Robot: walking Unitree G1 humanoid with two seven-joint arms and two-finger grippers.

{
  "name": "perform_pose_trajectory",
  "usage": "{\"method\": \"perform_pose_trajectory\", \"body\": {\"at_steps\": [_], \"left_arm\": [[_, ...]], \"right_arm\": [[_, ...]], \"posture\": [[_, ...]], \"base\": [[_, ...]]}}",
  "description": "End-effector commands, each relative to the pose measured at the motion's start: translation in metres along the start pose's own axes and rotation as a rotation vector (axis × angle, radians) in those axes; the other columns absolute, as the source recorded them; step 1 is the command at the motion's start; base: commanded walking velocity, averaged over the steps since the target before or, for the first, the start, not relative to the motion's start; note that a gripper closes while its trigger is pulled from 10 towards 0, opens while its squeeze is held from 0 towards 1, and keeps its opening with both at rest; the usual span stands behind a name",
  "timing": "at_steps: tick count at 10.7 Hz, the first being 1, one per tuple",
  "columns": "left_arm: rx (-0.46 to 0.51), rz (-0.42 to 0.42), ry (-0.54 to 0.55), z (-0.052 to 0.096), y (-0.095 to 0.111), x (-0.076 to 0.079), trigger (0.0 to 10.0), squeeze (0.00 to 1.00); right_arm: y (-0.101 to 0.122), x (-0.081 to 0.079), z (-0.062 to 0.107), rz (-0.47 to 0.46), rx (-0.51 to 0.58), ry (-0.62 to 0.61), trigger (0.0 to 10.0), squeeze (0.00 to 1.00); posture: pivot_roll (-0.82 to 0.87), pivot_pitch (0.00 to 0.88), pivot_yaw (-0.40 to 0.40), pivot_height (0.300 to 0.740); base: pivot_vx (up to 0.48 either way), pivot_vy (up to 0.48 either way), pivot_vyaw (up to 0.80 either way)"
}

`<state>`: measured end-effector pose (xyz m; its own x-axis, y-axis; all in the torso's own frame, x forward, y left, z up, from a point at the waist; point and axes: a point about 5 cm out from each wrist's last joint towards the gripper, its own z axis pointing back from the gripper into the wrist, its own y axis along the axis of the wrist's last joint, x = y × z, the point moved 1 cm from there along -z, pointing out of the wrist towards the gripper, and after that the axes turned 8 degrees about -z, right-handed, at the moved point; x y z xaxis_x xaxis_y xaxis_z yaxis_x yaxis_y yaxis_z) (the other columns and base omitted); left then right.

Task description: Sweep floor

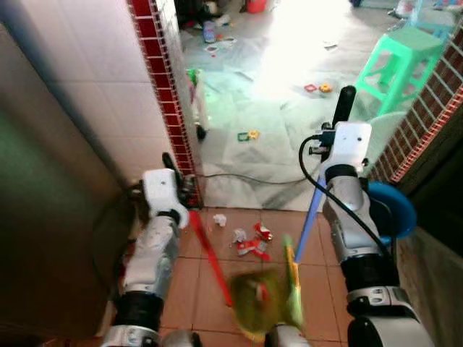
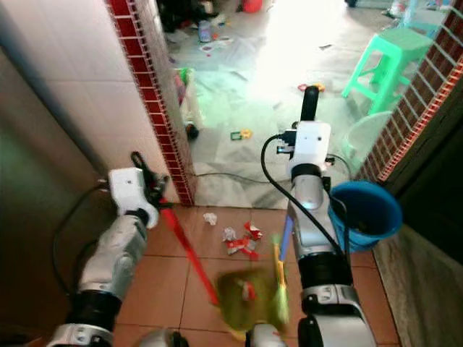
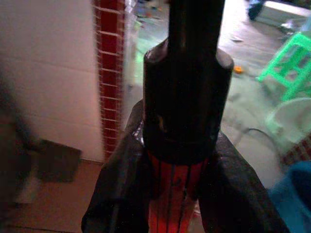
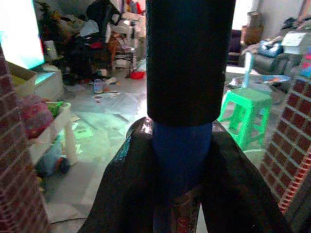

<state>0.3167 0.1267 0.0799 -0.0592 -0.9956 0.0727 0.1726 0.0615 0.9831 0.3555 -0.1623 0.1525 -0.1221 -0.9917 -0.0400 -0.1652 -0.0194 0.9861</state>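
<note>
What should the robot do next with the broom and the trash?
Probably draw the broom, held by the right gripper, through the red and white scraps toward the dustpan, whose red handle the left gripper holds. The scraps lie just beyond the dustpan on the tiles.

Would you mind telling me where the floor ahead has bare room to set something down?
Bare terracotta tiles lie between the red handle and the left arm. It is crowded around the scraps, the green broom head and the blue bucket.
</note>
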Motion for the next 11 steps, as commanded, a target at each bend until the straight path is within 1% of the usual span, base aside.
{"method": "perform_pose_trajectory", "body": {"at_steps": [1, 2, 3, 4, 5, 6, 7, 8, 9, 10, 11], "left_arm": [[0.097, 0.004, -0.009, -0.004, 0.027, 0.001, 10.0, 0.00], [0.093, 0.001, -0.018, -0.004, 0.027, 0.001, 10.0, 0.00], [0.092, -0.020, -0.046, -0.004, 0.028, 0.003, 10.0, 0.00], [0.147, -0.154, -0.129, 0.000, 0.034, 0.013, 10.0, 0.00], [0.133, -0.107, -0.131, 0.002, 0.034, 0.014, 10.0, 0.00], [0.145, -0.131, -0.133, 0.003, 0.035, 0.014, 10.0, 0.00], [0.156, -0.127, -0.139, 0.005, 0.036, 0.015, 10.0, 0.00], [0.156, -0.129, -0.141, 0.005, 0.036, 0.015, 10.0, 0.00], [0.140, -0.133, -0.151, 0.005, 0.032, 0.017, 10.0, 0.00], [0.127, -0.140, -0.160, 0.006, 0.029, 0.019, 10.0, 0.00], [0.124, -0.137, -0.164, 0.005, 0.029, 0.021, 10.0, 0.00]], "right_arm": [[0.006, -0.005, -0.003, -0.021, 0.031, 0.010, 10.0, 0.00], [0.005, -0.006, -0.004, -0.020, 0.029, 0.014, 10.0, 0.00], [0.005, -0.007, -0.005, -0.019, 0.026, 0.019, 10.0, 0.00], [0.005, -0.008, -0.006, -0.015, 0.028, 0.032, 10.0, 0.00], [0.006, -0.005, -0.006, -0.003, 0.040, 0.033, 10.0, 0.00], [0.006, -0.003, -0.005, 0.022, 0.050, 0.045, 10.0, 0.00], [-0.001, 0.008, -0.001, 0.062, 0.034, 0.048, 10.0, 0.00], [-0.003, 0.013, 0.000, 0.058, 0.018, 0.039, 10.0, 0.00], [-0.005, 0.017, -0.001, -0.009, -0.008, 0.028, 10.0, 0.00], [-0.002, 0.011, -0.004, -0.140, -0.030, 0.053, 10.0, 0.00], [0.002, 0.003, -0.007, -0.206, -0.030, 0.109, 10.0, 0.00]], "posture": [[-0.10, 0.000, 0.091, 0.740], [-0.10, 0.000, 0.088, 0.740], [-0.10, 0.000, 0.087, 0.740], [-0.10, 0.000, 0.087, 0.740], [-0.10, 0.000, 0.088, 0.740], [-0.10, 0.000, 0.085, 0.740], [-0.10, 0.000, 0.084, 0.740], [-0.10, 0.000, 0.084, 0.740], [-0.10, 0.000, 0.087, 0.740], [-0.10, 0.000, 0.087, 0.740], [-0.11, 0.000, 0.090, 0.740]], "base": [[0.000, 0.000, -0.80], [0.000, 0.000, -0.80], [0.000, 0.000, -0.80], [0.000, 0.000, -0.80], [0.000, 0.000, 0.00], [0.000, 0.000, 0.00], [0.000, 0.000, 0.00], [0.000, 0.000, 0.00], [0.000, 0.000, 0.00], [0.000, 0.000, 0.00], [0.000, 0.000, 0.00]]}}
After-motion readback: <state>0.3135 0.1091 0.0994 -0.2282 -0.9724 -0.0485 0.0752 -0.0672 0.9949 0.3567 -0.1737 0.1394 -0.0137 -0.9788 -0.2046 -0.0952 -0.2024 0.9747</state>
